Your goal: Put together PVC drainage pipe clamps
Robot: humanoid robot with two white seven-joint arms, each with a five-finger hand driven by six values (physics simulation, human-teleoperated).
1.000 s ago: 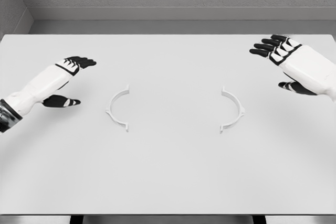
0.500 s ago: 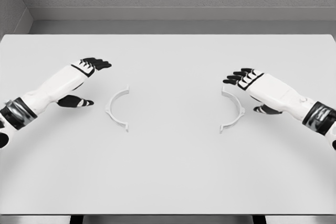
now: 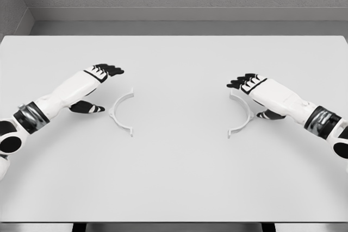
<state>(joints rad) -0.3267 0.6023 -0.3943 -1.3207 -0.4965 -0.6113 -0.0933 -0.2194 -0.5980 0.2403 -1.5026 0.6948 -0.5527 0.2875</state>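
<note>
Both hands neared curved white clamp halves (image 3: pixel 122 112)

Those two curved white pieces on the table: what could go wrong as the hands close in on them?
1. Each clamp half lies flat and thin on the table; open fingers may push it instead of gripping it.
2. The right hand overlaps the right clamp half, so it might knock it askew.
3. The left hand sits beside the left clamp half; a nudge could turn its open side away from its partner.
</note>
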